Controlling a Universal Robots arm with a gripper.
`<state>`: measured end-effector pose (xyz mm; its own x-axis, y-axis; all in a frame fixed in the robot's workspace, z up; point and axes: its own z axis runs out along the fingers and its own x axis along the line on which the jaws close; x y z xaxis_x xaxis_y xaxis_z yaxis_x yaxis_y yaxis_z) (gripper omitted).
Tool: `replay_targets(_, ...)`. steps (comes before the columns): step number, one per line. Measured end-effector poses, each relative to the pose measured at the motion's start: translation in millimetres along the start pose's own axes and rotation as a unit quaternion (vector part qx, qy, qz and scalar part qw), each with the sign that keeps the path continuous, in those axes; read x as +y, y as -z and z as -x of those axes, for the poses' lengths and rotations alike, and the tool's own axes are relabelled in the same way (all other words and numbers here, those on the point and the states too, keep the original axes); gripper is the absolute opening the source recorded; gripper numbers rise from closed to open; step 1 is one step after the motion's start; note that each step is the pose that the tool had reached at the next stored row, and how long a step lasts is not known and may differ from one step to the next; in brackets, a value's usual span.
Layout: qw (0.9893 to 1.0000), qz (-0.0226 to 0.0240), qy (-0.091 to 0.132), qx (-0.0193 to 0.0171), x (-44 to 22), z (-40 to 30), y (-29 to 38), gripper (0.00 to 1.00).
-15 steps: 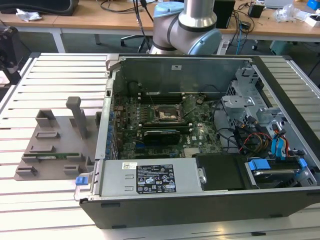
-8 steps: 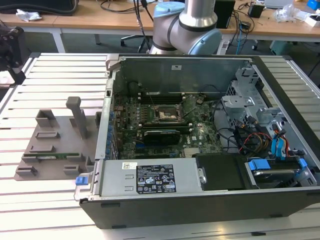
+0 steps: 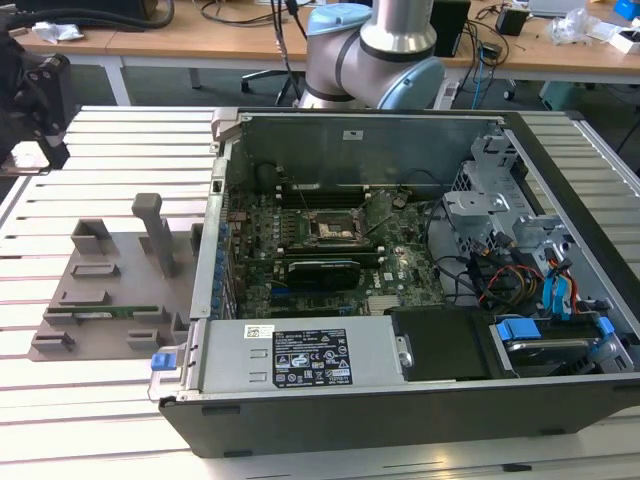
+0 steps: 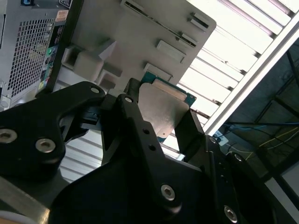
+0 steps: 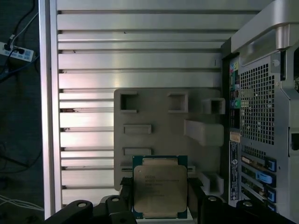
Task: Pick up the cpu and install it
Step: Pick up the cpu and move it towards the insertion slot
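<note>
- The fingers (image 5: 126, 196) are closed on the cpu (image 5: 160, 186), one black finger pressed against each of two opposite edges.
- In the first wrist view the cpu's silver-grey plate faces the camera, with its thin green rim showing around it.
- In the second wrist view the same fingers (image 4: 140, 126) clamp the cpu (image 4: 166, 105), which is seen at a slant.
- The cpu hangs clear in the air, and the grey tray (image 5: 159, 116) lies behind it in both wrist views.
- The tray (image 3: 110, 270) has several shallow pockets and an upright post (image 3: 155, 230). It sits on the slatted counter (image 3: 100, 130) on the exterior view's left, lower in the frame.
- A memory stick (image 3: 100, 312) lies in a slot along the tray's near side.
- Just beside the tray, filling the middle and right of the frame, is the open case (image 3: 400, 420).
- The socket (image 3: 332, 228) sits on the board inside the case, well apart from the cpu.
- The arm's base (image 3: 375, 50) stands behind the case at the top centre of the frame.
</note>
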<state>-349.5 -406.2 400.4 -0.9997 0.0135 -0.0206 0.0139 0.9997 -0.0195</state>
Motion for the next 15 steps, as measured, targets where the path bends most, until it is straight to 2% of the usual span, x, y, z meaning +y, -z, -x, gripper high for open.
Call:
replay_targets(9, 1.0, -0.0005, 0.0, 0.0, 0.4, 14.9, -0.3, 0.55)
replay_targets(15, 1.0, -0.0005, 0.0, 0.0, 0.5, 18.1, -0.6, 0.55)
